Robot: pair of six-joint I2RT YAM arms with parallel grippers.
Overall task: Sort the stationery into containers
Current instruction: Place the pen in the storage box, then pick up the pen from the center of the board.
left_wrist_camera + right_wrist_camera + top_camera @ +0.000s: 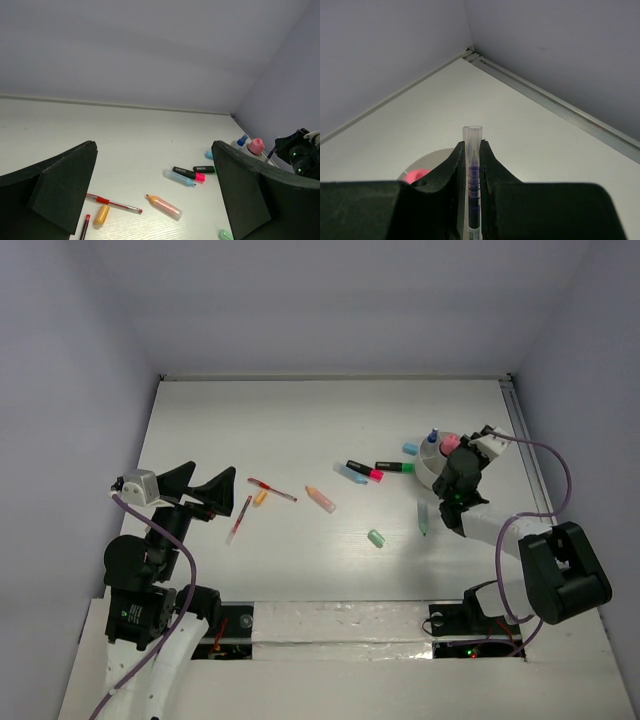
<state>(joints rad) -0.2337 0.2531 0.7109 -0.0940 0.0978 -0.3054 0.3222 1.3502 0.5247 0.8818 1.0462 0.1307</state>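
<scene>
a thin clear-barrelled pen (473, 172) with dark ink sits pinched between the closed right fingers (460, 161). it is close by the round, translucent, low-walled cup (428, 476) at the far right of the table (300, 430), which holds a pink-capped bottle (449, 443). this looks like the drop-in step: next, bring the pen over the rim and release. the left fingers (216, 485) gape wide and empty near the slim red pens (272, 489).
</scene>
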